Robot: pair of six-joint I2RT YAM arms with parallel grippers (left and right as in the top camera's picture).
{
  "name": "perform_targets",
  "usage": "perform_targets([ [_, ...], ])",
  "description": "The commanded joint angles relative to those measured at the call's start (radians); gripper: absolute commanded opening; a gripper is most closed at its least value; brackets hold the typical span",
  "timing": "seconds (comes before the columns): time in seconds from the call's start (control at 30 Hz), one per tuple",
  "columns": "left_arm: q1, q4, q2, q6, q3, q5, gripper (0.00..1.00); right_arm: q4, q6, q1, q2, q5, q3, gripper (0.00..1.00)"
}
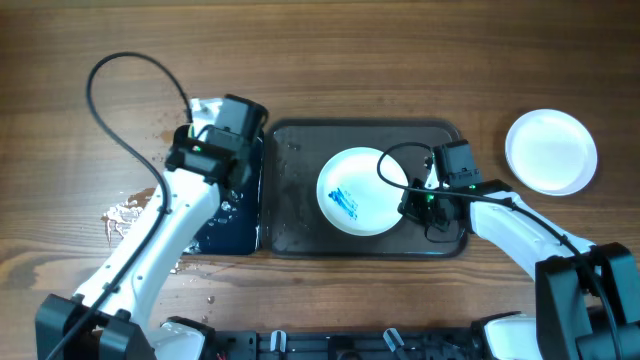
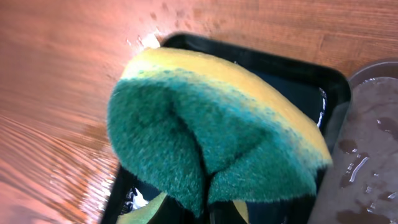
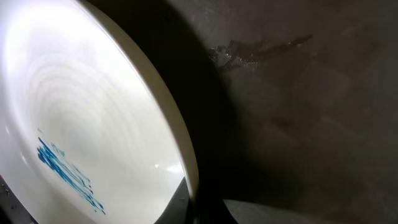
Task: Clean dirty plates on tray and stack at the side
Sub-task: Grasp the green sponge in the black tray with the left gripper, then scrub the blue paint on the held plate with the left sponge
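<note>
A white plate (image 1: 360, 190) with a blue smear lies on the dark grey tray (image 1: 295, 200), at its centre. My right gripper (image 1: 412, 200) is shut on this plate's right rim; the right wrist view shows the plate (image 3: 81, 118), the smear and the rim between the fingers (image 3: 189, 208). A clean white plate (image 1: 551, 151) lies on the table at the far right, off the tray. My left gripper (image 1: 215, 150) is over the black basin and is shut on a green-and-yellow sponge (image 2: 211, 137), folded between its fingers.
The glossy black basin (image 1: 232, 225) holds water and lies against the tray's left edge. Water drops and a wet patch (image 1: 125, 212) lie on the wood left of the basin. The tray floor is wet (image 3: 261, 50).
</note>
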Motion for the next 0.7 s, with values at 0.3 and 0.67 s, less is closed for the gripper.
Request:
perform_targets([
  [0.3,0.218,0.024,0.106,0.078,0.011,0.684,0.04,-0.021,-0.073,0.011,0.095,0.021,-0.050,0.05],
  [0.67,-0.103,0.122,0.107,0.004,0.011,0.796,0.04,0.155,-0.013,0.174,0.095,0.000,-0.049,0.04],
])
